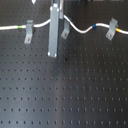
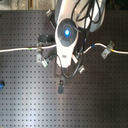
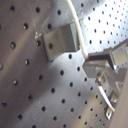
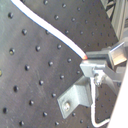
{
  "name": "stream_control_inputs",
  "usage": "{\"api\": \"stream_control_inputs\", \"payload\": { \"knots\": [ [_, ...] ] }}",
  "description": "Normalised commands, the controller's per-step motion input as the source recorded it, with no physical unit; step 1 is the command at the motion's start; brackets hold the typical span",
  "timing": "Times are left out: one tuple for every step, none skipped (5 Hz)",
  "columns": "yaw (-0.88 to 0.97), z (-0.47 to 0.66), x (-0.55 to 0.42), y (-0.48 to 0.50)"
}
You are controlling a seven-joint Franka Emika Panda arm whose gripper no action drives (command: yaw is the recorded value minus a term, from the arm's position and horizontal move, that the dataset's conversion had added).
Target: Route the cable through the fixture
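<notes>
Cable (image 1: 80, 27) runs white across the far part of the black perforated counter (image 1: 65, 90) in the first exterior view, with one green band and, further along, one yellow and one blue band close together. Three grey clips stand along it: the green band sits just beside the first clip (image 1: 28, 31), the cable wavers past the second clip (image 1: 65, 31), and the yellow and blue bands lie at the third clip (image 1: 112, 29). The grey gripper bar (image 1: 53, 35) stands upright between the first and second clips, in front of the cable.

In the second exterior view, the white arm (image 2: 66, 37) covers the middle clip. Two clips show clear, one on each side of the arm, and the cable passes out of both sides of the arm's body.

In the first wrist view, one clip (image 3: 61, 42) is bolted to the counter; the cable meets the fingers (image 3: 100, 62) just beside it.

In the second wrist view, the cable passes through the fingers, which look closed on it, with one clip (image 4: 75, 99) near.
</notes>
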Motion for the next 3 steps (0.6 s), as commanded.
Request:
{"api": "stream_control_inputs", "payload": {
  "knots": [
    [-0.03,0.42,-0.176,0.037],
    [-0.10,0.51,-0.117,0.034],
    [-0.01,0.15,-0.063,0.004]
  ]
}}
